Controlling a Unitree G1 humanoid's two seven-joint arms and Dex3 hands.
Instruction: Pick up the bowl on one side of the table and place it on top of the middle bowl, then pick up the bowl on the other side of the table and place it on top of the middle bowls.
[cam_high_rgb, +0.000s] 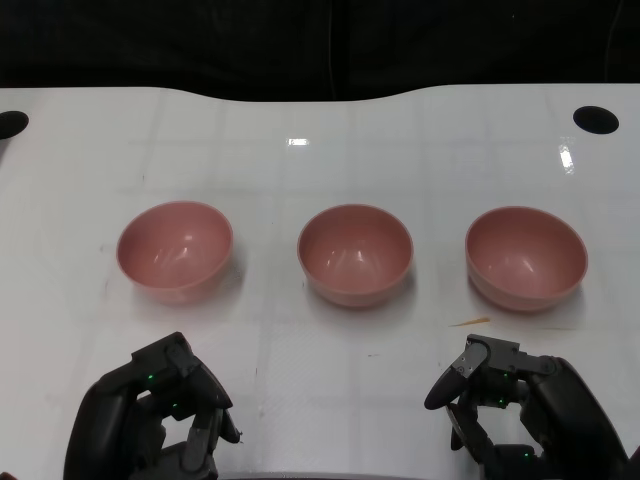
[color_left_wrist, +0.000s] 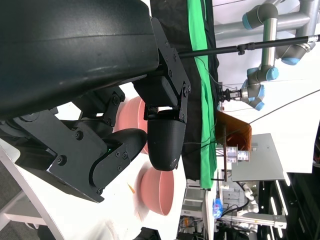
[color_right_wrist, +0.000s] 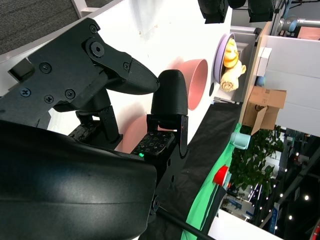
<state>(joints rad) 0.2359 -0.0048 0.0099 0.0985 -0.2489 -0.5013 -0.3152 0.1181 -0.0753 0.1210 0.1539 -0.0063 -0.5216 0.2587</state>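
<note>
Three pink bowls stand in a row across the white table (cam_high_rgb: 320, 150) in the head view: the left bowl (cam_high_rgb: 175, 250), the middle bowl (cam_high_rgb: 355, 253) and the right bowl (cam_high_rgb: 526, 257). All are upright, empty and apart from one another. My left hand (cam_high_rgb: 150, 420) hovers near the front edge, short of the left bowl, fingers closed and holding nothing. My right hand (cam_high_rgb: 520, 410) sits likewise in front of the right bowl, empty. Past the fingers (color_left_wrist: 165, 140) in the left wrist view I see two pink bowls, one near (color_left_wrist: 131, 112) and one farther (color_left_wrist: 159, 192). The right wrist view shows two bowls (color_right_wrist: 197, 82) beyond its fingers (color_right_wrist: 170, 95).
A thin tan sliver (cam_high_rgb: 468, 322) lies on the table between my right hand and the right bowl. Round black holes mark the far corners, right (cam_high_rgb: 595, 120) and left (cam_high_rgb: 10, 123). Off the table, a purple plate of toy food (color_right_wrist: 227, 60) appears in the right wrist view.
</note>
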